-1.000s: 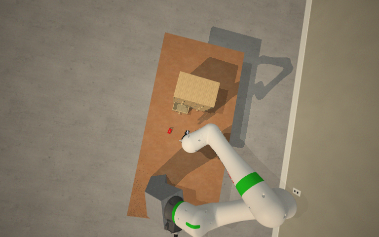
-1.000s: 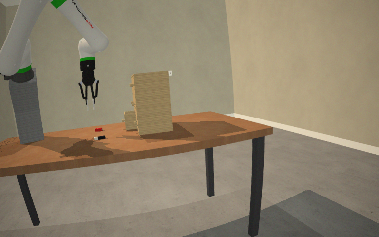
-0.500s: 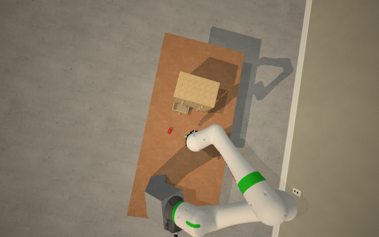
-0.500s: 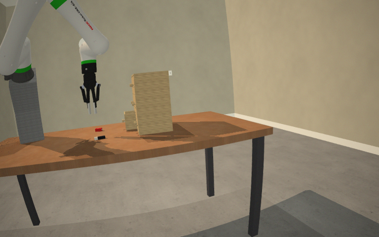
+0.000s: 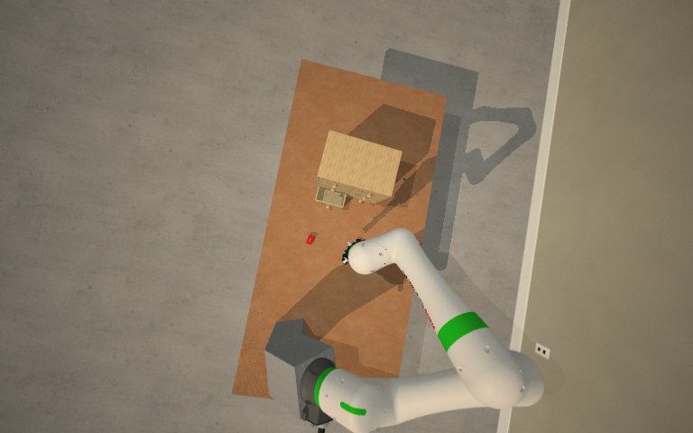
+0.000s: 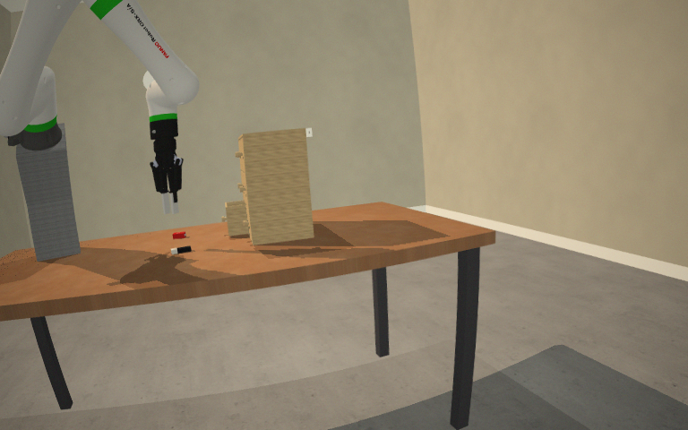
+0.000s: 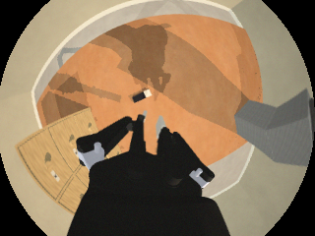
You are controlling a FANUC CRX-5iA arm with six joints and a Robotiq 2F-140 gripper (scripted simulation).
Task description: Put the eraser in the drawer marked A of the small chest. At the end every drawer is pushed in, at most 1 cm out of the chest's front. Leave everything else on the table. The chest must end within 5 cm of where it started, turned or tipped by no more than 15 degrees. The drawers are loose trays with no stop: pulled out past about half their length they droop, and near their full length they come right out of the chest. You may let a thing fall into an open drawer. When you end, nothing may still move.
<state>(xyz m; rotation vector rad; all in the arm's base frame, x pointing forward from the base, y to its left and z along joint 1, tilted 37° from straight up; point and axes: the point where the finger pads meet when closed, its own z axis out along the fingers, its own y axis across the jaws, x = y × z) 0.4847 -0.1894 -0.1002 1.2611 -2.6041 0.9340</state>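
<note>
Where the eraser is lying: what I take for the eraser, a small black-and-white block [image 6: 181,250] [image 7: 142,95], is resting on the surface [image 5: 286,204] [image 6: 395,212] [image 7: 212,133], below the end effector [image 5: 347,253] [image 6: 170,203] [image 7: 152,118] and apart from it; the top view is not showing it clearly.
End effector: hanging above the surface, its fingers are pointing down, leaving a narrow gap and gripping nothing.
Red block: a small red block [image 5: 309,238] [image 6: 178,235] is lying lower than the end effector and off to one side; by the task, it is staying out of the drawers.
Chest: the small chest [image 5: 360,163] [image 6: 278,187] [image 7: 41,147] is standing upright, beyond the end effector on the side away from the pedestal [image 5: 299,337] [image 6: 50,202] [image 7: 276,128].
Drawer: one low drawer [image 5: 329,205] [image 6: 236,218] is jutting from the front, towards the end effector's side; its letter is not readable, but it is presumably A.
Done: a drawer is standing partly out, looking level.
Left: the eraser is still needing a wider-fingered grasp, a carry and a release into A, then a gentle push shut, with everything coming to rest.
</note>
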